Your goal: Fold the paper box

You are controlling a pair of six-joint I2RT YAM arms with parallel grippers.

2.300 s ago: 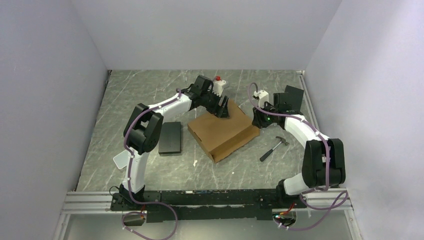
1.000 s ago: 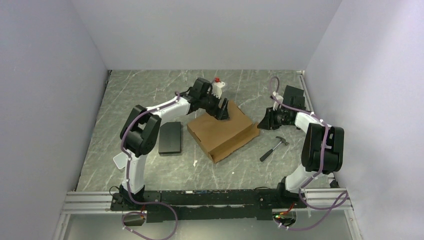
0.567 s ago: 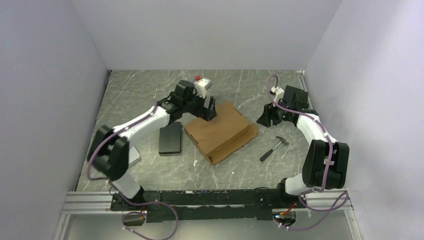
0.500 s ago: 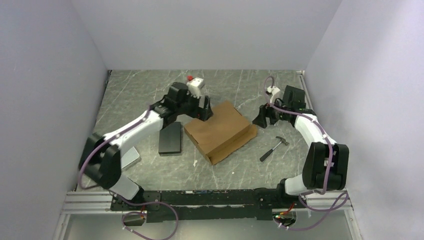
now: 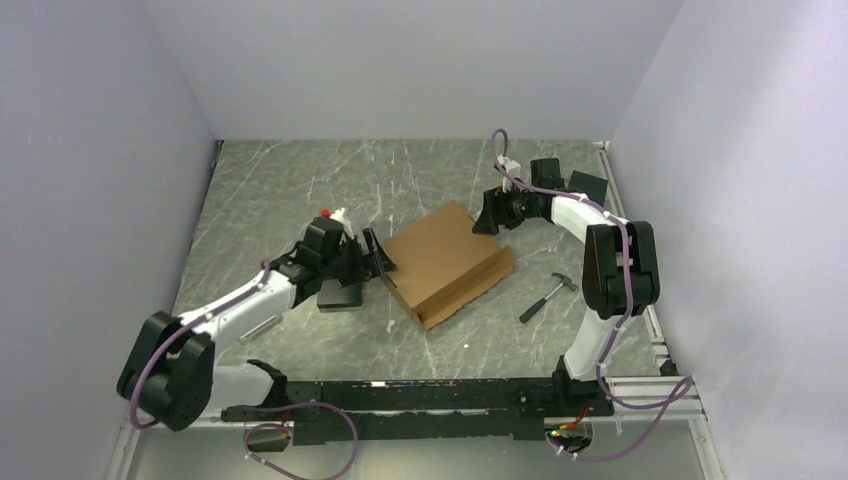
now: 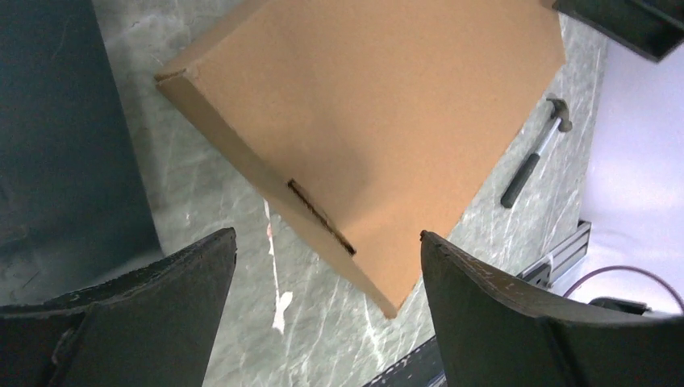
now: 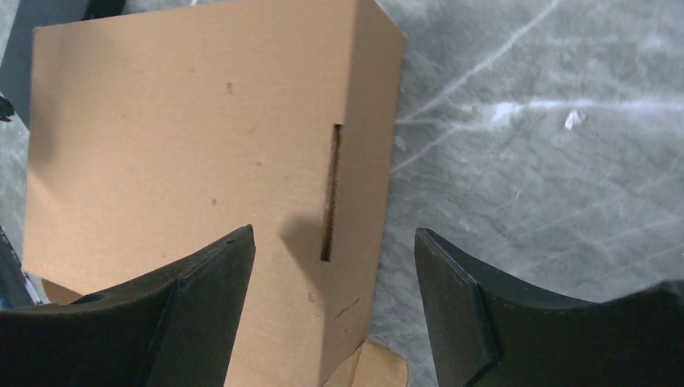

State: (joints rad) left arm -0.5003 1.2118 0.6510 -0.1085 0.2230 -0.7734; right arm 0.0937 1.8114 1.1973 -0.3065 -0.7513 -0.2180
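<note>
The paper box (image 5: 445, 262) lies flat in the middle of the table, its front flap still open, a brown cardboard mailer with slots along its side walls. My left gripper (image 5: 378, 255) hovers open just off its left corner. In the left wrist view the box (image 6: 379, 121) lies beyond the wide-apart fingers (image 6: 169, 282), with nothing between them. My right gripper (image 5: 490, 215) stands open at the box's far right corner. In the right wrist view its jaws straddle the box's (image 7: 185, 137) edge from above without touching it, and a small flap (image 7: 379, 371) sticks out below.
A black block (image 5: 340, 285) lies left of the box, partly under my left arm. A hammer (image 5: 548, 297) rests on the table to the box's right. A black object (image 5: 590, 185) stands at the back right. A white paper scrap (image 5: 390, 325) lies in front of the box.
My left arm has drawn back from the box's far side to its left corner. My right gripper has swung left to the box's far right corner and opened wider.
</note>
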